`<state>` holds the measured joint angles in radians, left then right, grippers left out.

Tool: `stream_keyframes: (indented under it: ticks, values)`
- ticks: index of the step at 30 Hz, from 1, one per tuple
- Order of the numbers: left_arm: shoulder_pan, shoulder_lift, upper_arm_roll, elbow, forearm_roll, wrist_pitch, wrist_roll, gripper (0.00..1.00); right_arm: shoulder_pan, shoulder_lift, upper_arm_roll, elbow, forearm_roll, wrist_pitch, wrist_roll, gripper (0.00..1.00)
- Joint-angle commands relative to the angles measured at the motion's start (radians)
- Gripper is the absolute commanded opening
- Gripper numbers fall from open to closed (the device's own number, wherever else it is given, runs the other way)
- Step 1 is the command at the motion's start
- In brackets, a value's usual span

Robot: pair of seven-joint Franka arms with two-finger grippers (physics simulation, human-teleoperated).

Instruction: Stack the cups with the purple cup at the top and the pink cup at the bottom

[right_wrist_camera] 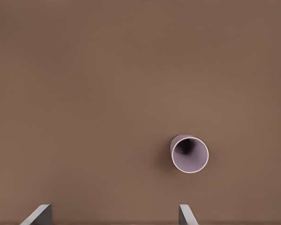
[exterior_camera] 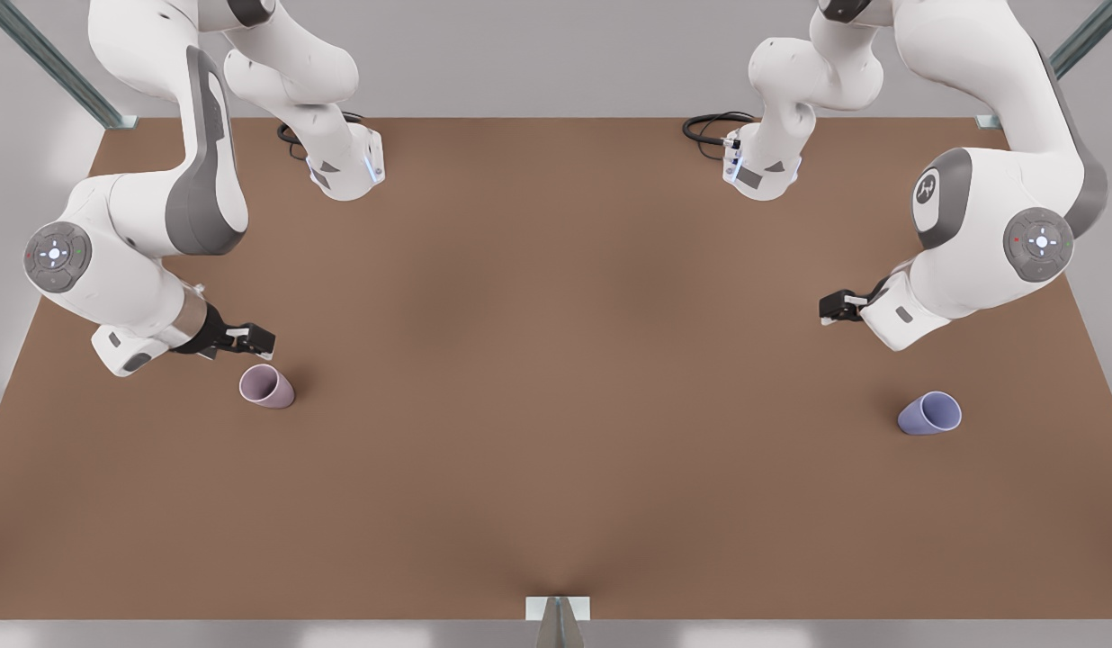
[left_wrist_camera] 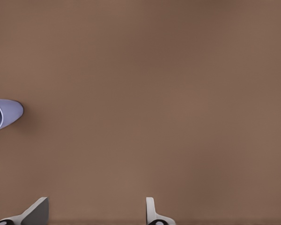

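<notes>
Brown table (exterior_camera: 556, 405), grey walls behind. Pink cup (exterior_camera: 267, 387) sits toward the front view's left, purple cup (exterior_camera: 929, 414) toward its right, well apart.

Right gripper (exterior_camera: 250, 339) hangs just above and beside the pink cup, fingers spread, nothing between them. Left gripper (exterior_camera: 835, 308) is near the purple cup but clearly apart from it, fingers also spread and empty.

Orientation: both cups look upright, mouths up; the right wrist view looks straight down the pink cup's mouth. Long axis roughly vertical in each, narrow end on the table. The apparent lean in the front view I'd put down to camera angle, but can't rule out a tilt.

Handling, my guess: light, rigid, thin-walled, matte so decent friction. No handle, tapered wall, so a side pinch may slip upward. Better to grip across the rim or one wall near the top. Purple must drop in coaxially, or it jams or tips pink.
</notes>
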<state>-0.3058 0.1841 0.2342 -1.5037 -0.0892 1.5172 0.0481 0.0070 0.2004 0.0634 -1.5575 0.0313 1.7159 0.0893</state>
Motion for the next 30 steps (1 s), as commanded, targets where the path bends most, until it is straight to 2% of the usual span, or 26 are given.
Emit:
stream_keyframes:
  ticks: [1, 5, 10, 12, 18, 23, 26, 30]
  values:
    - [-0.001, -0.002, 0.000, 0.000, 0.000, -0.006, 0.007, 1.00, 0.001, 0.001, 0.000, 0.001, 0.001, 0.001, 0.003, 1.00]
    - [0.001, -0.003, 0.000, 0.000, 0.000, -0.006, 0.007, 1.00, -0.004, 0.005, -0.002, -0.001, 0.001, 0.002, 0.001, 1.00]
    - [-0.001, -0.003, 0.000, 0.000, 0.000, -0.006, 0.007, 1.00, -0.122, 0.102, -0.002, -0.035, -0.001, 0.037, -0.118, 1.00]
    - [0.001, -0.003, 0.000, 0.000, 0.000, -0.009, 0.007, 1.00, -0.153, 0.128, -0.002, -0.087, -0.002, 0.122, -0.175, 1.00]
    - [0.001, -0.003, 0.000, 0.000, 0.000, -0.011, 0.007, 1.00, -0.216, 0.255, -0.002, -0.095, -0.001, 0.223, -0.264, 1.00]
    - [0.001, -0.002, 0.000, -0.003, 0.002, -0.017, 0.006, 1.00, -0.249, 0.229, 0.000, -0.220, 0.001, 0.248, -0.307, 1.00]
    - [-0.001, -0.006, -0.001, -0.020, 0.000, -0.012, 0.006, 1.00, -0.249, 0.169, -0.002, -0.365, -0.001, 0.355, -0.307, 1.00]
    - [-0.001, -0.008, -0.001, -0.010, 0.000, -0.005, 0.007, 1.00, -0.265, 0.215, -0.004, -0.351, -0.001, 0.421, -0.307, 1.00]
